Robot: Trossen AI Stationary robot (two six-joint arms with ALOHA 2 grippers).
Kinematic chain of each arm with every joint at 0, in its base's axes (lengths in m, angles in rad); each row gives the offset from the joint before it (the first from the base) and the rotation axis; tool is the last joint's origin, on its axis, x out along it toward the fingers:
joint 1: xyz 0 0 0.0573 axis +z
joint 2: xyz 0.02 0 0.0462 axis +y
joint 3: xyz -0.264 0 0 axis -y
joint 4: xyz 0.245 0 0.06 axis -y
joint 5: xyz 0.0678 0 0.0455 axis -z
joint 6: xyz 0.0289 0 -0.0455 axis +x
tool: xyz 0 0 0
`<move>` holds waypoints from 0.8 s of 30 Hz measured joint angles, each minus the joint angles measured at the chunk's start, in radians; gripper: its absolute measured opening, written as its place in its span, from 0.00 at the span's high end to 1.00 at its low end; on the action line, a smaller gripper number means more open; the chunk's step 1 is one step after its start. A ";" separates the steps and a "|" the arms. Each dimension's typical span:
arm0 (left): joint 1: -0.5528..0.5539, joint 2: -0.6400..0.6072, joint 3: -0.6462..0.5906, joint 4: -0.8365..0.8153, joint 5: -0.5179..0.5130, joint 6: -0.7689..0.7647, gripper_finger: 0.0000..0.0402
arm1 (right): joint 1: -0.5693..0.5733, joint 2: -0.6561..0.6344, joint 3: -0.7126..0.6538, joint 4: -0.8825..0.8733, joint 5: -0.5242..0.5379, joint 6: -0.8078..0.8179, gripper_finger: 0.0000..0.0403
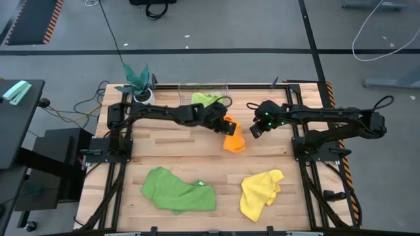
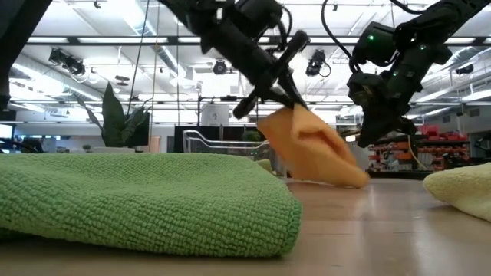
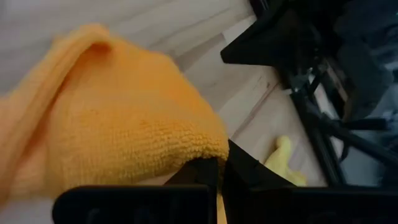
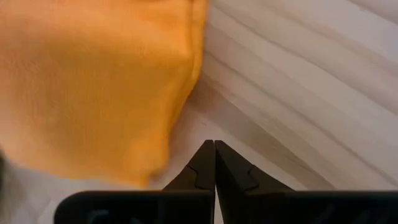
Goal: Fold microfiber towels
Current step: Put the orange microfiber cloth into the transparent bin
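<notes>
The orange towel (image 1: 233, 140) hangs from my left gripper (image 1: 226, 124), which is shut on it near the table's middle. My right gripper (image 1: 255, 132) hovers just to the right of the towel, shut and empty; in its wrist view the closed fingertips (image 4: 214, 150) stand over bare wood beside the orange towel (image 4: 93, 81). The darker green towel (image 1: 177, 190) lies crumpled near the front left. The yellow towel (image 1: 261, 193) lies crumpled at the front right. The lime green towel (image 1: 207, 99) lies in the clear bin. My left gripper pinches a folded upper edge of the orange towel (image 3: 202, 152) between its two fingers. The fingers (image 2: 285, 86) slant down from the table's left. The towel droops slack below them, and its lower end (image 2: 349, 179) rests on the table.
The clear bin (image 1: 184, 88) stands at the far edge. Left of it is a teal-leaved plant (image 1: 139, 80) in a white pot. Bare wood (image 1: 216, 164) lies between the orange towel and the two front towels.
</notes>
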 joint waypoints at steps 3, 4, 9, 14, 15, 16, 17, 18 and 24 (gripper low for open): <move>0.021 -0.001 0.090 -0.096 0.001 0.063 0.98 | 0.000 0.001 0.000 0.018 0.000 0.000 0.98; 0.030 -0.002 0.112 -0.124 0.001 0.082 0.98 | 0.000 0.001 0.000 0.023 0.000 0.000 0.98; 0.071 0.001 0.225 -0.240 0.004 0.150 0.98 | 0.000 0.001 0.000 0.035 0.000 0.000 0.98; 0.110 0.000 0.322 -0.313 0.007 0.211 0.98 | 0.000 0.001 0.000 0.035 0.000 -0.006 0.98; 0.119 0.000 0.345 -0.326 0.008 0.220 0.98 | 0.000 0.001 0.000 0.036 0.000 -0.006 0.98; 0.129 0.000 0.367 -0.340 0.009 0.236 0.98 | 0.000 0.001 0.000 0.036 0.001 -0.007 0.98; 0.140 0.000 0.389 -0.356 0.009 0.249 0.98 | 0.000 0.001 0.000 0.036 0.002 -0.007 0.98; 0.152 -0.001 0.410 -0.377 0.009 0.264 0.98 | 0.000 0.001 0.000 0.036 0.004 -0.007 0.98; 0.236 0.000 0.487 -0.453 0.050 0.298 0.98 | 0.000 0.001 0.000 0.036 0.010 -0.007 0.98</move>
